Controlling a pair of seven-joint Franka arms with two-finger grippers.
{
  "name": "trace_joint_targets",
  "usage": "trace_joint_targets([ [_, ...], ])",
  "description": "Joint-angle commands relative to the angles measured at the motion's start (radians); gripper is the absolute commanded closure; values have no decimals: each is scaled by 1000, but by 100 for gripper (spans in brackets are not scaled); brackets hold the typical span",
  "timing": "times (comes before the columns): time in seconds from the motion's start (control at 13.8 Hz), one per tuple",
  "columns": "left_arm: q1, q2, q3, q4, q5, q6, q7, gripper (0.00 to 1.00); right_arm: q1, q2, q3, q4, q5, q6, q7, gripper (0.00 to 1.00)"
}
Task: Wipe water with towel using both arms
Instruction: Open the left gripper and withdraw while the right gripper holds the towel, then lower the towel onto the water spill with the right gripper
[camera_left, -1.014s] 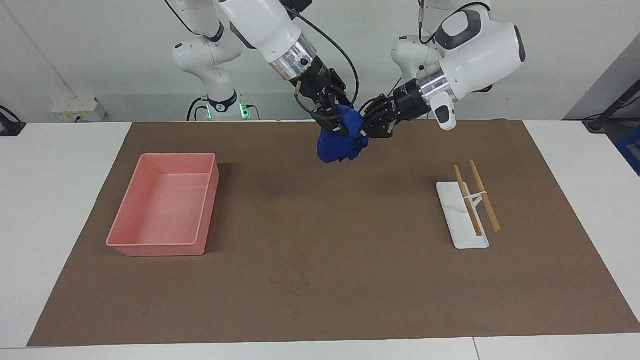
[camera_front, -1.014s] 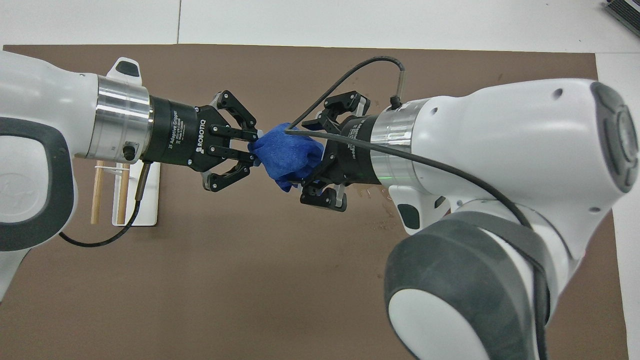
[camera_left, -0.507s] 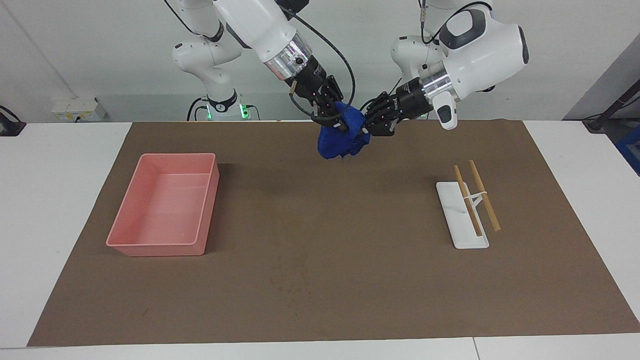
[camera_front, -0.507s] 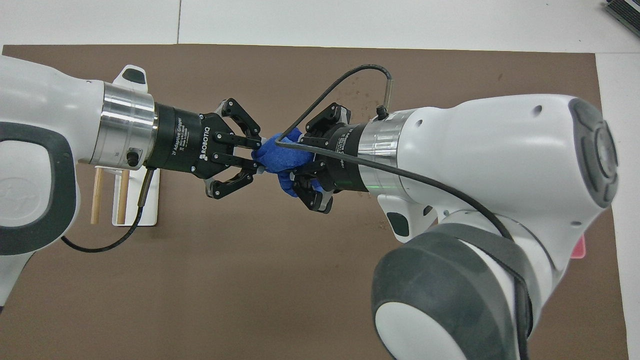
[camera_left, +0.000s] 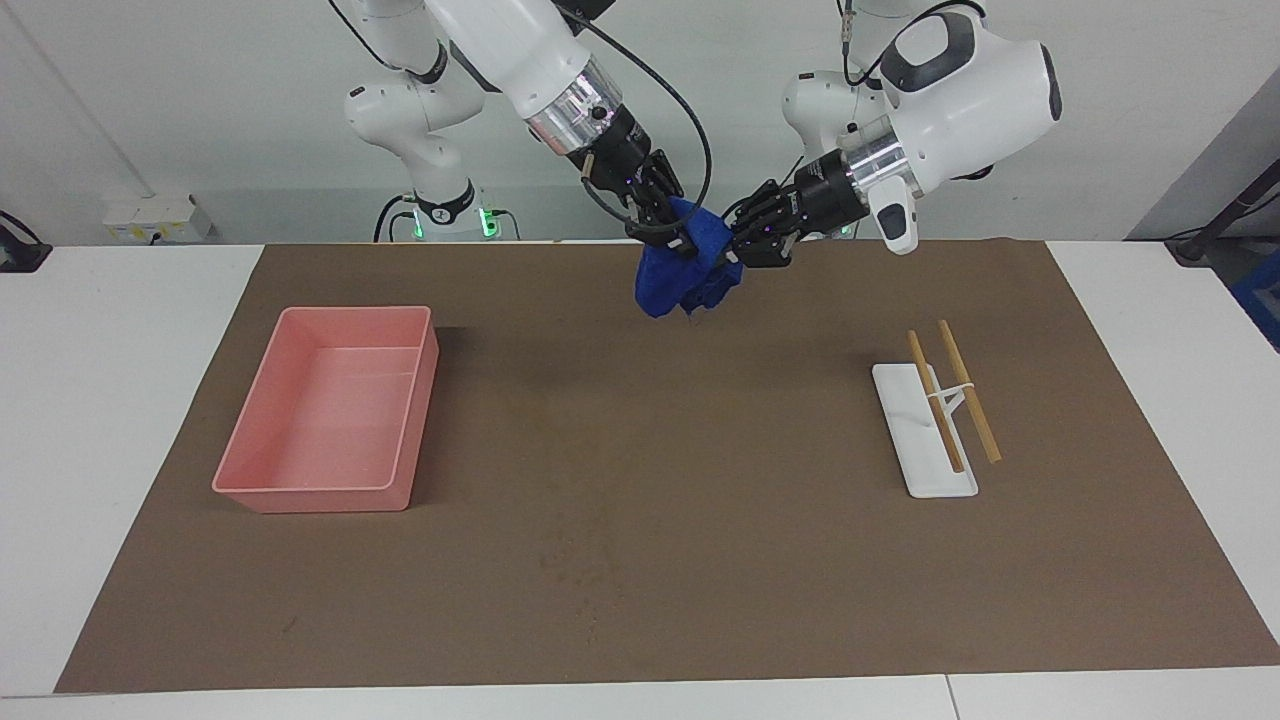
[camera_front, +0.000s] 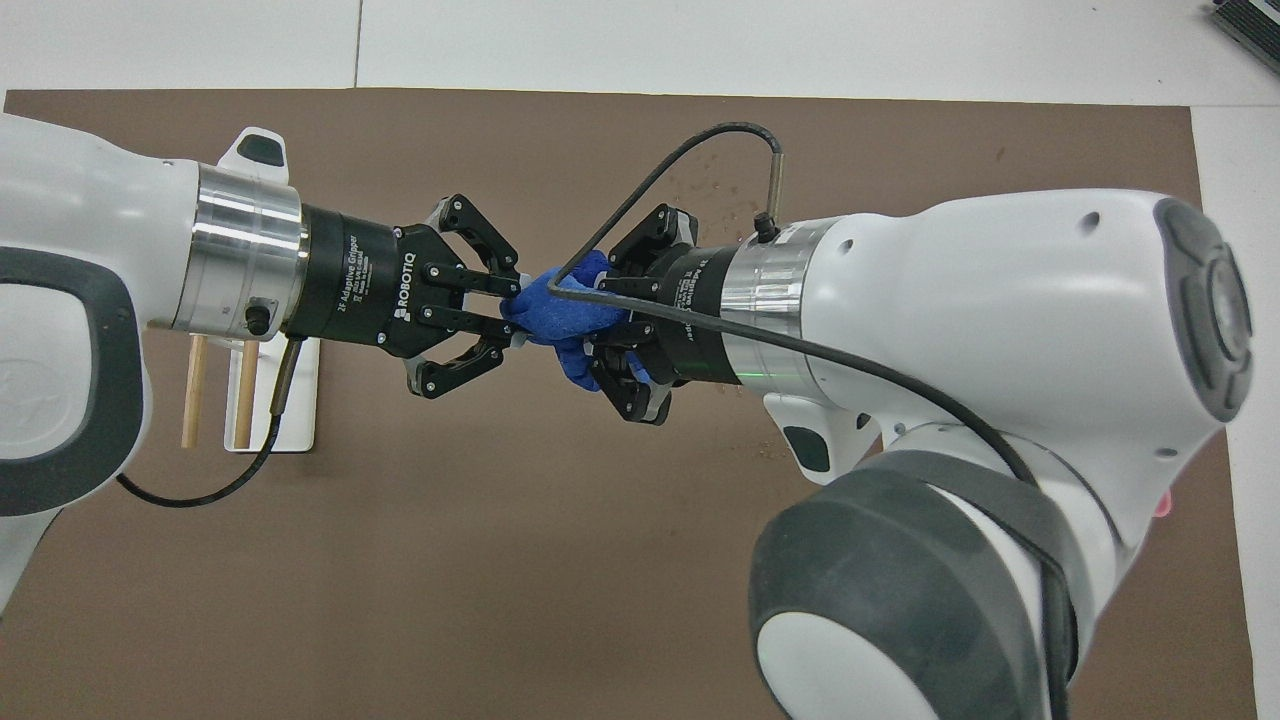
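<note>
Above the brown mat (camera_left: 640, 480) near the robots' edge, the left gripper (camera_left: 738, 247) and right gripper (camera_left: 672, 243) both clench the bunched blue towel (camera_left: 690, 272) between them, off the surface.

One towel (camera_left: 685, 270); one pink tray (camera_left: 330, 410); two chopsticks (camera_left: 935, 400); one white rest (camera_left: 922, 440); two arms (camera_front: 1000, 330).

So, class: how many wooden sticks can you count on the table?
2: one stick and the other stick lie side by side across the white holder, toward the left arm's end.
</note>
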Motion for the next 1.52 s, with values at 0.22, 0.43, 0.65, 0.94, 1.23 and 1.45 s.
trace_joint_targets([
  [0.22,-21,-42,-14,38,224,25,20,0,-11,-14,5,-64,-7,1,-138,100],
  [0.43,-5,-42,-6,26,326,71,144,0,-8,-78,5,-202,-19,16,-294,100],
  [0.65,18,-45,-3,-8,524,155,267,0,-11,-183,5,-440,-23,142,-533,100],
  [0.94,149,-46,-4,-39,543,243,478,0,-62,-197,5,-571,-23,162,-847,100],
  [1.23,228,-44,-3,-37,551,193,737,0,-61,-48,8,-560,-25,462,-1188,100],
  [1.45,255,-42,-1,-31,613,112,954,0,-71,93,10,-475,-25,648,-1477,100],
])
